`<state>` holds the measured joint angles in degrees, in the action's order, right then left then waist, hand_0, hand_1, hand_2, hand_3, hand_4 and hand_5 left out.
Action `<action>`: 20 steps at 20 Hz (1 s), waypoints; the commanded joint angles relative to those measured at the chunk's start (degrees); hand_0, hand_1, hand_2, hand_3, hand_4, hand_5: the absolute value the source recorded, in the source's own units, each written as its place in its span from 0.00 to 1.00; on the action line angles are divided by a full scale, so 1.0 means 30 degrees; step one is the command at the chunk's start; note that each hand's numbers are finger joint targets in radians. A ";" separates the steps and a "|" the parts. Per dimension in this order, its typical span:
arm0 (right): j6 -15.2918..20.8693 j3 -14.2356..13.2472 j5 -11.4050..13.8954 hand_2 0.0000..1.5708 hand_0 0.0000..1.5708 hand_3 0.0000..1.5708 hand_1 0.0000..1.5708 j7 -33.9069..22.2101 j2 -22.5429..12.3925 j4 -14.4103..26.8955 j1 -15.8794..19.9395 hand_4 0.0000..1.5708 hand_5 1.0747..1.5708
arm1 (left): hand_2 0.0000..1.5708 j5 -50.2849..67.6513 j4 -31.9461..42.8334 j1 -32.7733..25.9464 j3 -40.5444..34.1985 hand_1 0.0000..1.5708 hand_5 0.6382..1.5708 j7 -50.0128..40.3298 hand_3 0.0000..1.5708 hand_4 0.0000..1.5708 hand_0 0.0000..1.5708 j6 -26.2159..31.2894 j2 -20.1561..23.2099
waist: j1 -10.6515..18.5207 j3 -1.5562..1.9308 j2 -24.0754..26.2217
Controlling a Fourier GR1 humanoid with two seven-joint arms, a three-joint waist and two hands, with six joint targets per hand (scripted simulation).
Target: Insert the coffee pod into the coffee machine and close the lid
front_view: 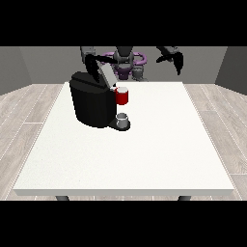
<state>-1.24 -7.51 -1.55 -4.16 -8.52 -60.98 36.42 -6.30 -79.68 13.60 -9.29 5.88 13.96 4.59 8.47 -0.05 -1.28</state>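
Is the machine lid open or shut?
Open: the grey lid stands tilted up above the black machine, with the red pod holder uncovered at its front.

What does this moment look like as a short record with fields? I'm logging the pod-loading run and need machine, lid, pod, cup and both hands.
machine: black coffee machine on the white table, toward the view's left
lid: grey lid, raised, tilted up and back
pod holder: red part at the machine's front; the pod itself cannot be told apart
cup: small grey cup on the machine's base, below the red part
hand at the view's left: at the raised lid, contact unclear
hand at the view's right: raised, away from the machine, holds nothing
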 commanded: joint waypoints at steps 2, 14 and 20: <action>-0.0153 0.0330 0.0074 0.00 0.00 0.00 0.00 -0.0865 -0.0001 0.0193 0.1172 0.05 1.00 | 0.00 0.0280 0.0556 -0.0461 -0.0545 0.00 1.00 0.0671 0.00 0.23 0.00 0.0010 0.0770 | -0.0373 0.0012 -0.0385; 0.0731 0.1498 0.1621 0.00 0.00 0.00 0.00 -0.0929 0.0423 0.0589 0.3968 0.07 1.00 | 0.00 -0.0142 0.0321 0.0023 0.0433 0.00 1.00 0.0286 0.00 0.21 0.00 -0.0402 0.0304 | 0.0594 0.0007 -0.1144; 0.0531 0.1238 0.1694 0.00 0.00 0.00 0.00 -0.0687 -0.0088 0.0825 0.4380 0.00 1.00 | 0.00 -0.0133 -0.0711 -0.0131 0.1171 0.00 1.00 0.0006 0.00 0.21 0.00 0.0026 0.0098 | 0.2187 0.0021 -0.1470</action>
<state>1.44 -5.76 2.96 -9.46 -10.71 -58.74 46.53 -6.90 -80.41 13.48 -7.02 7.16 13.20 5.33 10.95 0.51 -5.74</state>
